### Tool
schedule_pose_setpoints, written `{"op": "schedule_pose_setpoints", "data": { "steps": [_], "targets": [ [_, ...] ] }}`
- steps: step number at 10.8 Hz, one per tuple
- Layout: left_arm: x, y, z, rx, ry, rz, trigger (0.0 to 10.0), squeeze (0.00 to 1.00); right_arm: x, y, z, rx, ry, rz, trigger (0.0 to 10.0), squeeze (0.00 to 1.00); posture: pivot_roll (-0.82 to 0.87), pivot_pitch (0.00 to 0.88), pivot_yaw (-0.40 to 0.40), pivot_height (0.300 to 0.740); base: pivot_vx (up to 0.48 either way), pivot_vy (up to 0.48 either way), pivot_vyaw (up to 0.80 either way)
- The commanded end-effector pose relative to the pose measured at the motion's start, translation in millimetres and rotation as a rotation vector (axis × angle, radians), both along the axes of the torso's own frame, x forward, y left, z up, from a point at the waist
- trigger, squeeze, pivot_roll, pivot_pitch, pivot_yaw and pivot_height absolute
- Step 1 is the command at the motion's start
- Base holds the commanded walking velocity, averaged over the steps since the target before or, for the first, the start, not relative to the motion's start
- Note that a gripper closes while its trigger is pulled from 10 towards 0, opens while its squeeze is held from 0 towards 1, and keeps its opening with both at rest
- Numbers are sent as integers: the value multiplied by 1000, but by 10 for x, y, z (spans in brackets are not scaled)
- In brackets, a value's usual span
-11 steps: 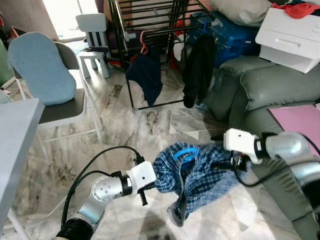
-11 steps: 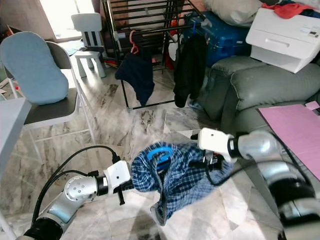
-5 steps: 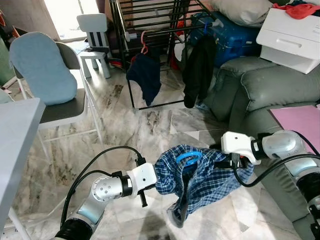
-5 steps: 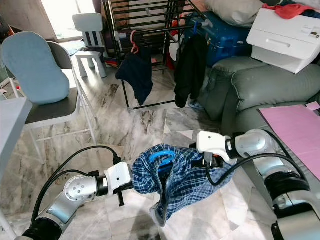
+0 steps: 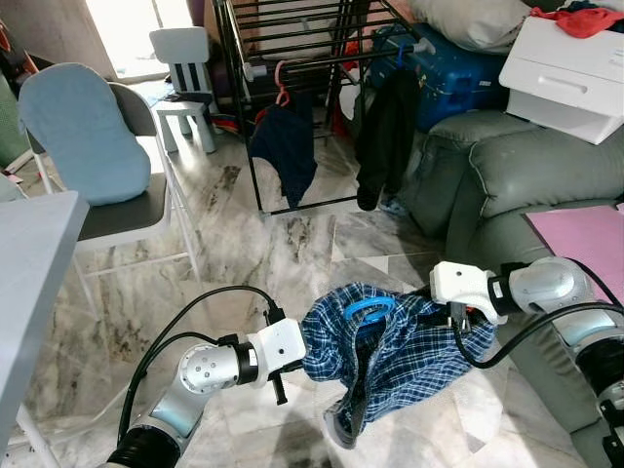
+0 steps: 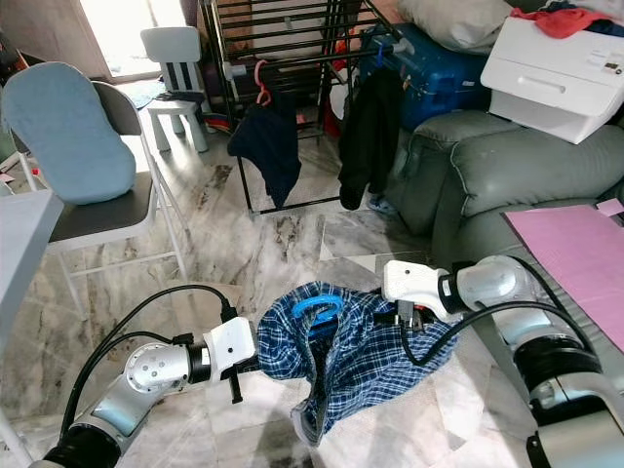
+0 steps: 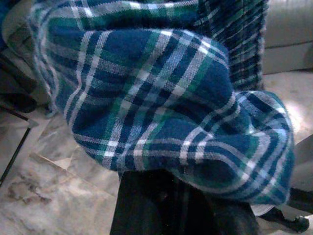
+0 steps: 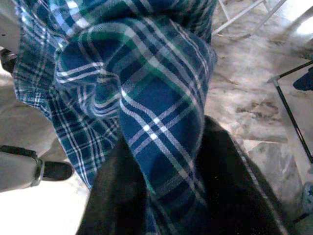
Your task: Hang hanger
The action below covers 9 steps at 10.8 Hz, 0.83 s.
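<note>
A blue and green plaid shirt (image 5: pixel 395 346) on a blue hanger (image 5: pixel 366 310) hangs in the air low over the marble floor, stretched between my two arms. My left gripper (image 5: pixel 304 353) is shut on the shirt's left side; the cloth (image 7: pixel 161 117) bulges over its fingers. My right gripper (image 5: pixel 458 324) is shut on the shirt's right side, where the plaid (image 8: pixel 146 107) is pinched between its dark fingers (image 8: pixel 230 196). The blue hook sticks up from the collar between the arms. A black drying rack (image 5: pixel 292 58) stands further ahead.
On the rack hang a dark blue garment (image 5: pixel 285 146) on a pink hanger and a black garment (image 5: pixel 385 136). A grey-green sofa (image 5: pixel 517 175) with a white box (image 5: pixel 565 68) is on the right. A chair (image 5: pixel 97 156) and a table edge (image 5: pixel 24 292) are on the left.
The right arm has drawn slightly inward and lower, and the shirt sags a little more. The left arm holds still.
</note>
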<state>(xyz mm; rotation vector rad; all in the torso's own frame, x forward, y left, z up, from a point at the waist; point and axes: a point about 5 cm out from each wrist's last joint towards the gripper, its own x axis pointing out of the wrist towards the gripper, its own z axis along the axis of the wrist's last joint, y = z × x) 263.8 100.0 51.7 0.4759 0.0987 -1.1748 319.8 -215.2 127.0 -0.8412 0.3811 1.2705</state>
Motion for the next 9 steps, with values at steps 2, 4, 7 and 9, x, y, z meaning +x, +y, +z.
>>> {"op": "schedule_pose_setpoints", "data": {
  "steps": [2, 4, 7, 9],
  "targets": [
    [33, -42, 67, -22, -40, -10, 0, 0, 9, 35, -9, -7, 6, 21, 0, 0, -130, 0, 32, 740, 0, 0, 0],
    [48, -45, 60, -18, -49, 0, 0, 0, 2, 45, -20, -5, 6, 28, 0, 0, -133, 0, 29, 740, 0, 0, 0],
    [116, -17, 44, 34, -105, 48, 0, 0, -2, 59, -30, 1, 6, 32, 0, 0, -135, 0, 26, 740, 0, 0, 0],
    [126, -19, 50, 34, -122, 49, 0, 0, 0, 60, -37, 0, 5, 29, 0, 0, -135, 0, 28, 740, 0, 0, 0]
  ]
}}
